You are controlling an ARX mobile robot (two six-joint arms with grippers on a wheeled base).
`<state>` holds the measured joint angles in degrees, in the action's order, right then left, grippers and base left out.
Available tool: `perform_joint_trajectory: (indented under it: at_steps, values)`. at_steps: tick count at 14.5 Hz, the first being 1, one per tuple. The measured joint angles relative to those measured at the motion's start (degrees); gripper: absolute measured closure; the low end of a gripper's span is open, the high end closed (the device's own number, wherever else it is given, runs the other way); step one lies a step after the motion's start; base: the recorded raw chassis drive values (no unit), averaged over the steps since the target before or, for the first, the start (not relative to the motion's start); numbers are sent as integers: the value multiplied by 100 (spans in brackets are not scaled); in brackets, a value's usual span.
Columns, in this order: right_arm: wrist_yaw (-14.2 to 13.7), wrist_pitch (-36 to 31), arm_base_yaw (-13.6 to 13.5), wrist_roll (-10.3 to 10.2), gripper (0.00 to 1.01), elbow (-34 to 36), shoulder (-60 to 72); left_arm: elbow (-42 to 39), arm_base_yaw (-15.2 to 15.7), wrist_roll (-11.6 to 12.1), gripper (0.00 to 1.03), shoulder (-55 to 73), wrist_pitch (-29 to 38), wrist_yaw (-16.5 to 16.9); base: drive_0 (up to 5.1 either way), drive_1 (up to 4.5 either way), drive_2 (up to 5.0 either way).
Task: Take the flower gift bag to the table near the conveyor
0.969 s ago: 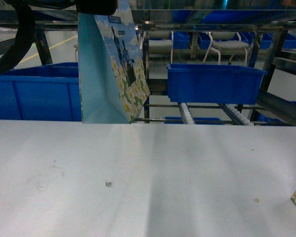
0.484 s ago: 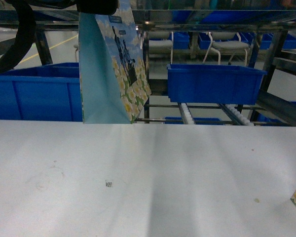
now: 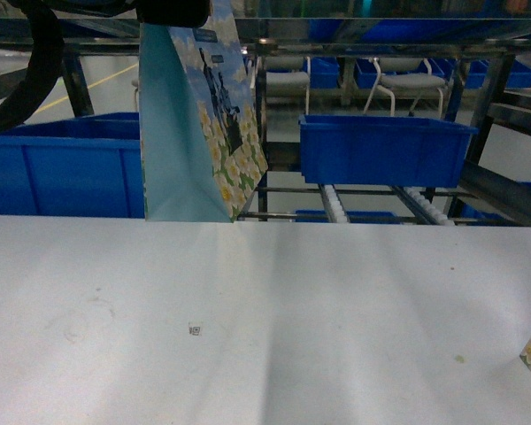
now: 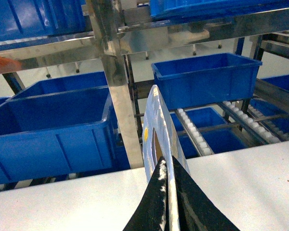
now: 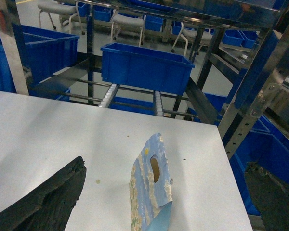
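Risk: flower gift bag [image 3: 199,124] hangs at 11 o'clock in the head view, over the bench's [image 3: 274,319] far edge by the conveyor [image 3: 372,199]; a release here could let the thin, flat bag tip or slide off the smooth white-grey top into the blue bin [image 3: 62,168]. Left tool [image 4: 167,185] is closed narrowly on the bag's glossy edge. Second floral bag [image 5: 151,192], with oval handle cutout, stands at 5 o'clock. Right tool [image 5: 168,202] is spread wide, empty.
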<state>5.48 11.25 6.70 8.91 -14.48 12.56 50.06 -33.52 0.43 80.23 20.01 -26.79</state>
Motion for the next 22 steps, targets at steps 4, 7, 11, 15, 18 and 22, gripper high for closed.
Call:
perform_joint_trajectory:
  at_steps: [4,7,11,15,18,22]
  values:
    - [17,48,0,13,3,-15,48,-144,363,-223,101,402,557,-192,0,0,0]
    - [17,50,0,15,3,-15,48,-221,734,-297,101,1200,1296,-238,0,0,0]
    - [17,48,0,15,3,-15,48,-306,997,-133,101,1996,2361,-404,0,0,0]
    - [17,50,0,15,3,-15,48,-702,962,-103,101,2153,2817,-433,0,0,0]
    - [20,50,0,15,3,-15,48,-1355,809,-111,101,2157,3230,-409,0,0,0]
    - [20,48,0,15,3,-15,48,-2044,817,-295,101,2452,4024,-487,0,0,0]
